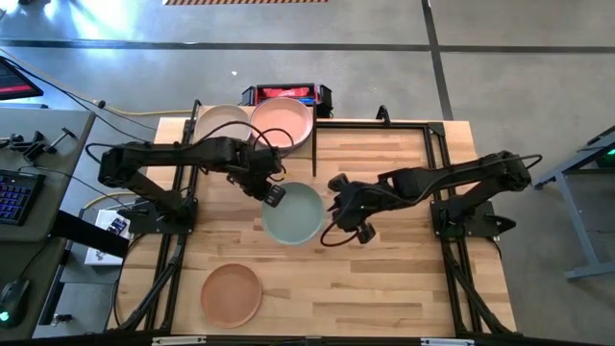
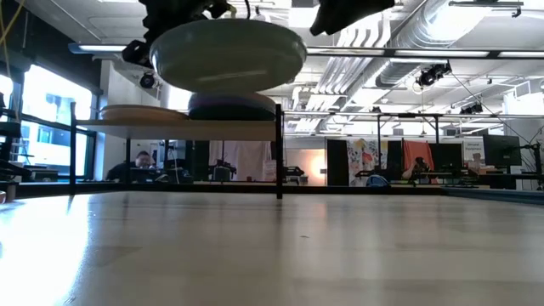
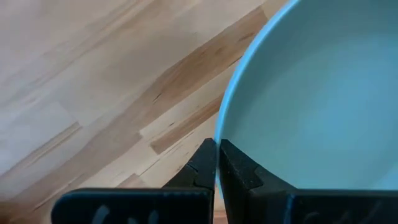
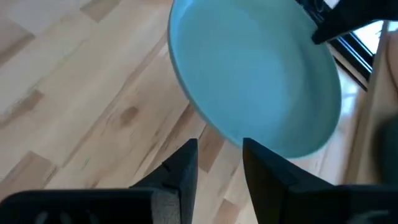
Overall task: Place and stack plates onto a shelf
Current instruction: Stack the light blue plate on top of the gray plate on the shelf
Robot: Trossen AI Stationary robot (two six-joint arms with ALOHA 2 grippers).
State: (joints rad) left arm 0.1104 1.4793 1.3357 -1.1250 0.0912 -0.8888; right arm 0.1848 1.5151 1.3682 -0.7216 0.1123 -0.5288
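My left gripper [image 1: 274, 195] is shut on a pale grey-green plate [image 1: 293, 213] that hangs high above the table's middle [image 2: 228, 53]. My right gripper [image 4: 219, 158] stands open just off the plate's right rim, touching nothing. Its fingers are on either side of the rim's line but short of it. The shelf [image 2: 191, 127] stands at the far left. On it lie a beige plate [image 1: 223, 123] and a salmon pink plate [image 1: 282, 123]. In the low view a purple plate [image 2: 231, 105] shows beneath the pink one. A terracotta plate [image 1: 231, 293] lies flat on the table near the front. My left gripper pinches the plate's left rim [image 3: 219, 134] between its two fingers, one on the inner face and one on the outer. The fingers come steeply from above, slanting from the table's left. The plate is lifted clear of the table, roughly level.
A black bin with red contents [image 1: 286, 94] sits behind the shelf. The black frame rails [image 1: 437, 163] run along the table's right and far sides. Bare wood [image 1: 384, 279] lies at the near right.
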